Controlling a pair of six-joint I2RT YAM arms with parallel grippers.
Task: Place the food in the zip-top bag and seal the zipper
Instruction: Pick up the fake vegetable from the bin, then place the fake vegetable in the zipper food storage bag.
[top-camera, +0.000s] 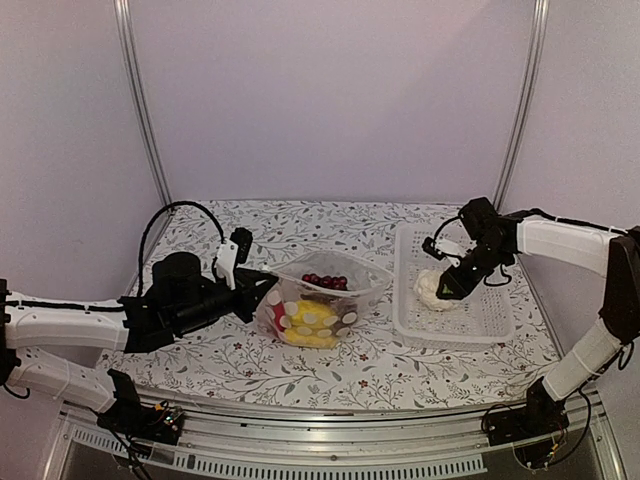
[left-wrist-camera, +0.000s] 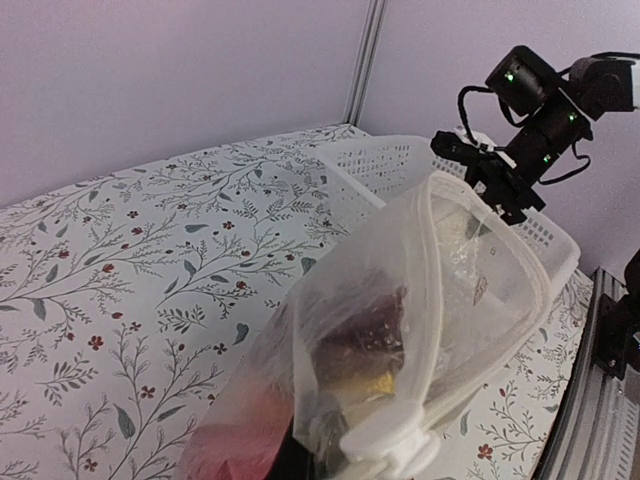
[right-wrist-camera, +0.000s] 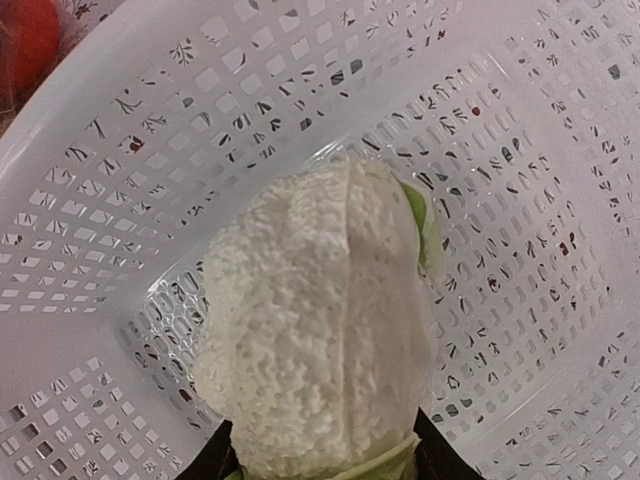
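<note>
Your right gripper (top-camera: 447, 290) is down inside the white slotted basket (top-camera: 480, 322), over its end nearer the zip-top bag. Basket walls rise on every side of the jaws, the closest one towards the bag, and open room lies only straight above them. The cauliflower (right-wrist-camera: 310, 330) stands directly between these jaws on the basket floor. It fills the gap, with a dark finger against each flank at the bottom of the wrist view, so the jaws are pinching it.

Your left gripper (top-camera: 252, 292) has its jaws pressed together on the rim of the zip-top bag (top-camera: 315, 300), which stands on the table (top-camera: 400, 365). The bag runs out ahead of these jaws towards the basket, with its mouth gaping upward. The zipper (left-wrist-camera: 430, 260) shows as a pale band curving away from the pinch point.

Inside the bag, the dark grape bunch (top-camera: 325, 282) lies ahead of the left jaws near the far rim. The yellow pieces (top-camera: 308, 325) and something red (top-camera: 277, 315) sit lower, just beyond the jaws. The bag's far edge lies just beside the basket wall; from above you cannot tell whether they touch.
</note>
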